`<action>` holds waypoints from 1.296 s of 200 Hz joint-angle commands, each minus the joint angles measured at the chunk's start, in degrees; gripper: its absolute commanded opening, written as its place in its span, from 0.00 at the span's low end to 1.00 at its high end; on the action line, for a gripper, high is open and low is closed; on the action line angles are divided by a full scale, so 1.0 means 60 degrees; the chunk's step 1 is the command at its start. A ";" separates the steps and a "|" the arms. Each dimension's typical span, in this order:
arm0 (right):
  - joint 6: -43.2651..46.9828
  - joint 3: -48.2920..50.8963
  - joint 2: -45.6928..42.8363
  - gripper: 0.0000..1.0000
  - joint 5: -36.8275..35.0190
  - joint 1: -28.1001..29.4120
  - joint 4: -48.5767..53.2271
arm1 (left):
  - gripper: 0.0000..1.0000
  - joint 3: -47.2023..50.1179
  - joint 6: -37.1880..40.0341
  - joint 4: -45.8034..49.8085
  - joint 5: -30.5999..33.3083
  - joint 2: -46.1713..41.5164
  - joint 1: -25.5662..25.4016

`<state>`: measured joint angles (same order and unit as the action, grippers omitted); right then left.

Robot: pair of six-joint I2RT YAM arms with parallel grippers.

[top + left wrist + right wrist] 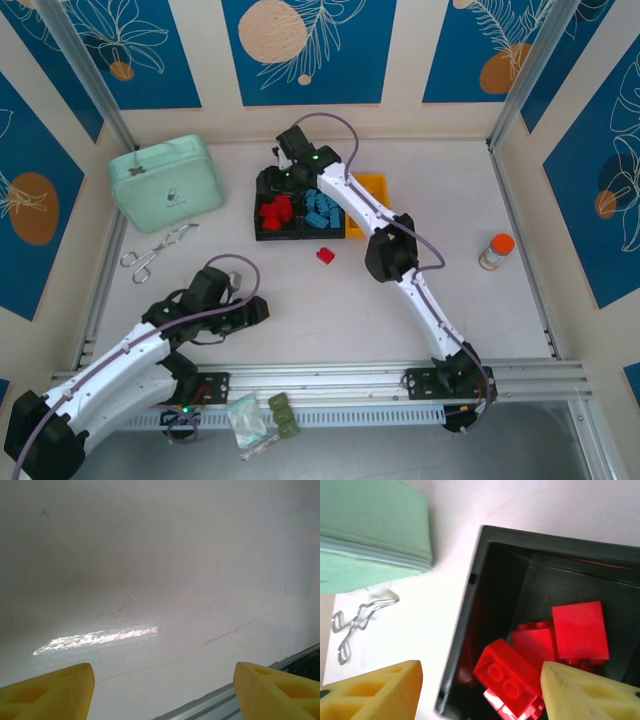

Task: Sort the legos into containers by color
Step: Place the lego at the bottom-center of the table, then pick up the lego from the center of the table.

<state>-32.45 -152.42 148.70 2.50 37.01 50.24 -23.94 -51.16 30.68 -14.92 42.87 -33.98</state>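
Three joined containers sit mid-table: a black bin (262, 232) with red legos (276, 211), a black bin with blue legos (322, 211), and a yellow-orange bin (372, 186). One red lego (325, 255) lies loose on the table in front of them. My right gripper (278, 178) hangs over the red bin. In the right wrist view it is open (481, 682), with a red brick (512, 680) lying in the black bin (470, 630) below the gap, among other red legos (580, 630). My left gripper (256, 311) (164, 682) is open over bare table.
A mint-green case (165, 182) stands at the back left, with metal tongs (155, 250) in front of it. An orange-capped bottle (495, 250) stands at the right. A clear bag and dark green blocks (265, 418) lie past the near rail (400, 385).
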 commanded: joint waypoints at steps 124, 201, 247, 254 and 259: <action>0.1742 1.1210 -0.8749 0.68 -0.1279 0.0665 -0.2871 | 0.74 -0.1298 0.0702 -0.1107 -0.0057 0.1411 0.0041; 0.1631 1.5707 -1.1131 0.72 -0.1473 0.0291 -0.4387 | 0.74 -0.1868 0.0699 -0.1839 -0.0340 0.2593 -0.0056; 0.2092 1.7303 -1.0988 0.81 -0.1964 0.0272 -0.6801 | 0.74 -0.1950 0.0602 -0.1972 -0.0312 0.2867 -0.0138; 0.2173 1.7450 -1.0918 0.82 -0.1998 0.0298 -0.7146 | 0.74 -0.1940 0.0588 -0.1952 -0.0297 0.2874 -0.0139; 0.2239 1.7563 -1.0831 0.82 -0.2069 0.0319 -0.7436 | 0.74 -0.1929 0.0590 -0.1952 -0.0297 0.2879 -0.0152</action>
<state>-21.54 -49.63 82.76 -7.79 38.96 16.40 -33.82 -47.92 19.73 -15.64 59.83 -34.39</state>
